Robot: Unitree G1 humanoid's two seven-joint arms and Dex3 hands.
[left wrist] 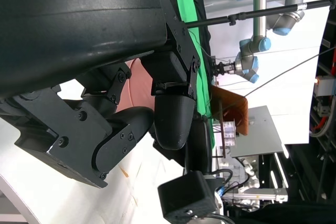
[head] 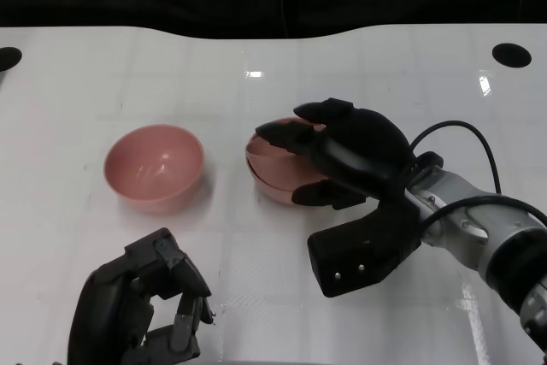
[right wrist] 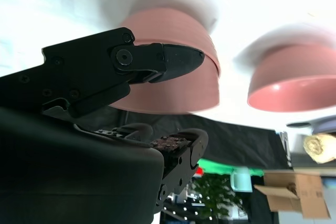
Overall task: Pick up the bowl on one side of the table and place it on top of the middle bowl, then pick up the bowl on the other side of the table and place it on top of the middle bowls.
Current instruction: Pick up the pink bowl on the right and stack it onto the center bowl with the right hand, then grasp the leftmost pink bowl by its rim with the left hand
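Observation:
A pink bowl (head: 154, 166) stands alone on the white table (head: 102, 83), left of centre. In the middle, two pink bowls sit nested, the top bowl (head: 275, 158) inside the lower one. My right hand (head: 342, 156) reaches over this stack from the right. Its fingers lie across the top bowl's rim and its thumb is spread clear of the near outer wall. The right wrist view shows the stack (right wrist: 178, 85) just past a fingertip (right wrist: 173, 61), and the left bowl (right wrist: 294, 80) beyond. My left hand (head: 141, 314) hovers at the near left edge, empty, with its fingers curled closed together.
Two round black holes (head: 511, 55) (head: 7, 59) mark the table's far corners. A black cable (head: 461, 130) loops above my right forearm. The left wrist view shows a patch of pink bowl (left wrist: 134, 85) behind my left hand's fingers (left wrist: 170, 119).

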